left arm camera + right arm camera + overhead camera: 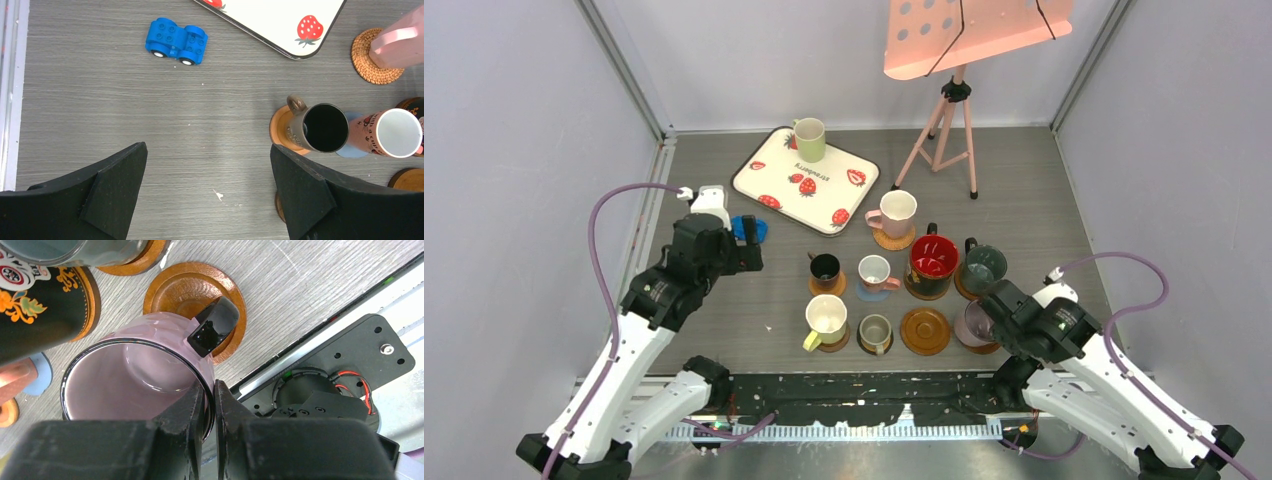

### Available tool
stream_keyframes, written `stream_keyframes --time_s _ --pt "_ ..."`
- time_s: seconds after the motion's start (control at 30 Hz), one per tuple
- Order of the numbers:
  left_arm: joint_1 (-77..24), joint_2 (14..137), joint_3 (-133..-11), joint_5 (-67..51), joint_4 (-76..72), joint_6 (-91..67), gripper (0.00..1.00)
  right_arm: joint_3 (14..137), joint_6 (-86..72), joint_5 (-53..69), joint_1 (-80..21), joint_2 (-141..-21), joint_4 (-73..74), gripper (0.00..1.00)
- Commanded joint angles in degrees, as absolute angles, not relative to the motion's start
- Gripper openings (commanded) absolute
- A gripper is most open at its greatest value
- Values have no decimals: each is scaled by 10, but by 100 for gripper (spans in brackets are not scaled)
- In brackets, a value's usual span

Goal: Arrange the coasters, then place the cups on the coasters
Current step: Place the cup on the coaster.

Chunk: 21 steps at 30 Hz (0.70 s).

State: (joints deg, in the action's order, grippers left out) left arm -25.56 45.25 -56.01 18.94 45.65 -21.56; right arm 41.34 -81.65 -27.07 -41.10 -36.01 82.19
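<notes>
The right gripper (209, 390) is clenched on the rim of the mauve cup (125, 375), with one finger inside the wall and one outside, just beside the black handle. The cup is at the near right corner of the cluster and covers part of a glossy brown coaster (180, 287). Whether its base touches that coaster cannot be told.

The left gripper (207, 146) is spread wide and grasps nothing. It hangs over bare bench (150, 110) at the left, near the blue toy car (176, 41).

A second brown coaster (925, 330) lies bare, just left of the mauve cup. The other cups each stand on a coaster:
- The grey cup (875, 332) and the cream cup (826, 318) are in the near row.
- The small black cup (325, 127) is on an orange coaster (279, 131).
- The printed pink cup (395, 132) is on a blue coaster (350, 151).
- The dark cup with the red inside (932, 262) and the teal cup (982, 268) stand further right.
- The plain pink cup (894, 213) stands on a woven coaster (367, 67) behind them.

One cup is apart (and on no coaster): the yellow-green cup (809, 140) stands on the strawberry tray (280, 20) at the back.
</notes>
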Motion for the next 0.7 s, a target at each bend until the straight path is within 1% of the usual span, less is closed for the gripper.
stream_keyframes --time_s 0.0,0.33,0.67 --pt "-261 459 -569 176 432 -210 97 410 -885 -311 -406 -340 816 5" --pt "-265 463 -568 172 433 -213 97 391 -885 -312 -387 -357 814 5" --pt "-265 467 -570 167 432 -214 98 394 -834 -315 -347 -390 786 5"
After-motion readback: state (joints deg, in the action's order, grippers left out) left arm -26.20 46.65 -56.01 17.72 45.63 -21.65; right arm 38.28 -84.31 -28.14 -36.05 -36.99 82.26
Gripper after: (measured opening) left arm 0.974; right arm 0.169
